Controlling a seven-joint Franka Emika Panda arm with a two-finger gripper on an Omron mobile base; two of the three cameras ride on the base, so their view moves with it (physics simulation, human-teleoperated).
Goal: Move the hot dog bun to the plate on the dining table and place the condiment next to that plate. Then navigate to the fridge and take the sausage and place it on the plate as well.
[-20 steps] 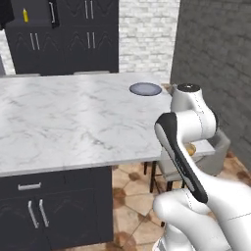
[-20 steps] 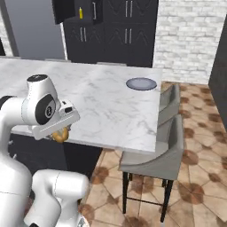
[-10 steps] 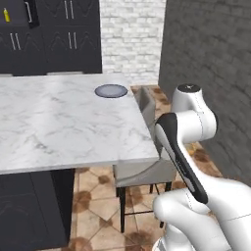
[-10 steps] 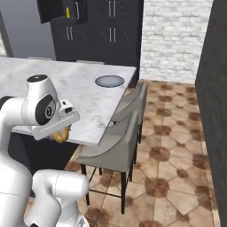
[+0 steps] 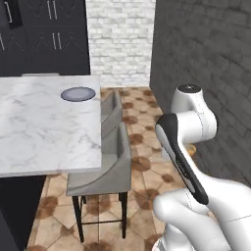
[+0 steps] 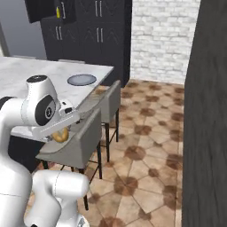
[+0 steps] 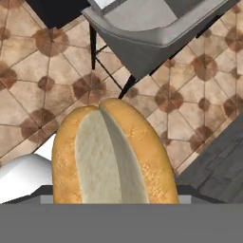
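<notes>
Jaws closed on the hot dog bun (image 7: 114, 152), held wide across its width; bun's long axis runs straight out along the gripper (image 6: 62, 133), split side facing cam. Bun rides low, beside and below the edge of the dining table (image 5: 44, 132), over open floor short of a stool (image 6: 75, 148). Plate (image 5: 78, 93) sits on the table near its end edge, well apart from bun, up and fwd-left of the jaws. Vs 1 s ago: whole view swung, so base has turned/driven; table end and brick wall (image 5: 120, 39) now ahead, plate farther left in frame. Grip unchanged.
</notes>
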